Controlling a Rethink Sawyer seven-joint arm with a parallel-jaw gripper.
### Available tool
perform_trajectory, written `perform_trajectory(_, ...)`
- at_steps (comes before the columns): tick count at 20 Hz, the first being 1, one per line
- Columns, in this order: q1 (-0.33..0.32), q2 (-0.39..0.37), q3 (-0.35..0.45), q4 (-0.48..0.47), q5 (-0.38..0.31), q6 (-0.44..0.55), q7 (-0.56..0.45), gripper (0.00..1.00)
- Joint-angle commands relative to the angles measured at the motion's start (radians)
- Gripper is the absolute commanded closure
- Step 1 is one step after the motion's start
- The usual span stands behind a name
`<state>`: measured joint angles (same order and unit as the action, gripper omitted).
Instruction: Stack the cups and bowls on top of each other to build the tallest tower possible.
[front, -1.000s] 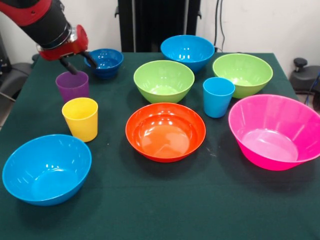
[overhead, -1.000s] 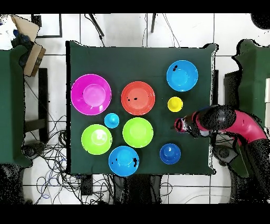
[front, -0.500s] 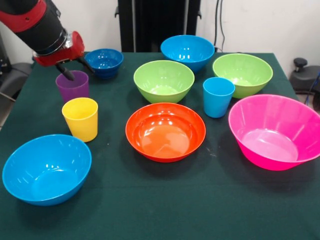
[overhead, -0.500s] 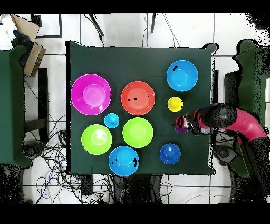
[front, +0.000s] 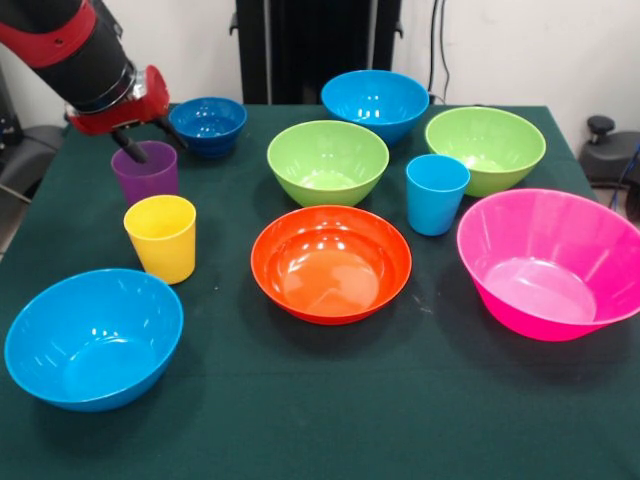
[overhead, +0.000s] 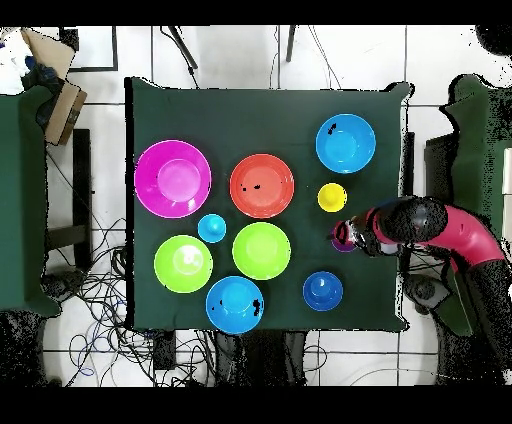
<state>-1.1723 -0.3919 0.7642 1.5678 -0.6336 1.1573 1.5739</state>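
My gripper (front: 150, 141) is open and hangs over the far rim of the purple cup (front: 145, 172). One finger (front: 131, 150) dips at the cup's mouth and the other points toward the small dark blue bowl (front: 208, 124). From overhead the gripper (overhead: 342, 236) covers most of the purple cup (overhead: 344, 243). The yellow cup (front: 161, 237) stands just in front of the purple one. The light blue cup (front: 436, 193) stands between the two lime green bowls (front: 328, 160) (front: 485, 148). Every cup and bowl stands alone on the cloth.
An orange bowl (front: 331, 262) sits mid-table, with a large pink bowl (front: 555, 262) to its right. One light blue bowl (front: 93, 336) is at the near left and another (front: 375, 103) at the far edge. Dark green cloth (front: 330, 420) covers the table.
The gripper has shifted a little left and down in the front view, staying over the purple cup. Cups and bowls have not moved.
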Motion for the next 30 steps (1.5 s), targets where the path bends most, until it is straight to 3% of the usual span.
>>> perform_trajectory(1,0.014,0.003,0.035,-0.046,-0.093,-0.033,-0.374,0.00)
perform_trajectory(30,0.021,-0.070,0.052,-0.011,-0.146,-0.019,-0.366,0.00)
